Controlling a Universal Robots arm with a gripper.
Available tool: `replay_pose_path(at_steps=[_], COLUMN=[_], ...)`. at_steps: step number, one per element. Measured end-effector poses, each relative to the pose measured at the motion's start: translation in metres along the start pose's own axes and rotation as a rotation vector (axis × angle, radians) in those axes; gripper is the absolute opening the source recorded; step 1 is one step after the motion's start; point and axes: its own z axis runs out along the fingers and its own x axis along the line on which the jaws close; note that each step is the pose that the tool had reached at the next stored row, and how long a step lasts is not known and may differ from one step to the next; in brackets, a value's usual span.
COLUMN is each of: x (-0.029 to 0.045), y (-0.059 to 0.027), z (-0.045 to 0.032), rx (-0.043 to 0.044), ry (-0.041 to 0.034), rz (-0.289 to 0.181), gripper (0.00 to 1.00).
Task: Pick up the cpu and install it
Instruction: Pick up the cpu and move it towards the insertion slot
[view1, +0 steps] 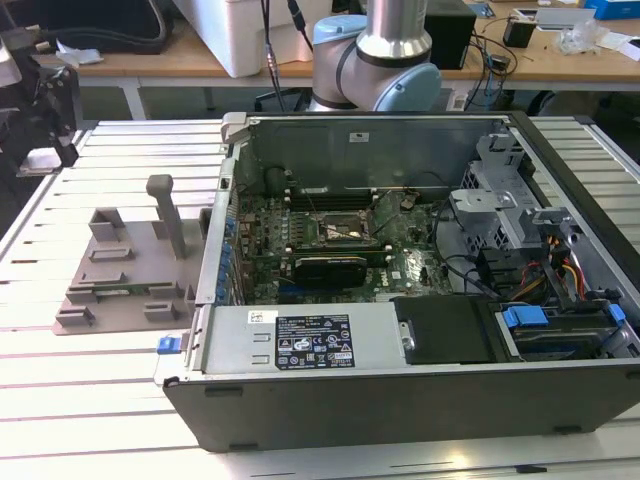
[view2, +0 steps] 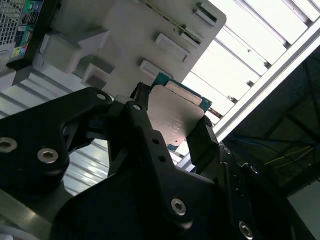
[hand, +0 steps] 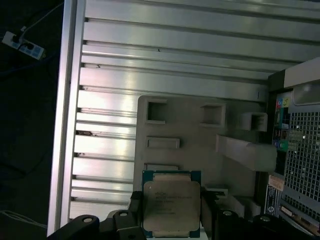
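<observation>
Tool (hand: 171, 216) is clamped on the cpu (hand: 171, 201), pinching two opposite edges, silver top to the camera (green rim peeking out). It hangs over the grey tray (hand: 175, 127) on the slatted worktop (hand: 150, 50). In the exterior view the tray sits left, the open case (view1: 400, 400) just right of it.
</observation>
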Motion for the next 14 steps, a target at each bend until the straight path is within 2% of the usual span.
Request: replay_pose_path(at_steps=[7,12,14], x=[-0.0006,-0.0012,-0.0013], y=[-0.0001,-0.0003,-0.0003], z=[-0.0232,-0.043,-0.0484], rx=[0.0,0.0,0.0], ry=[0.0,0.0,0.0], rz=[0.0,0.0,0.0], gripper=[0.55,0.55,0.55])
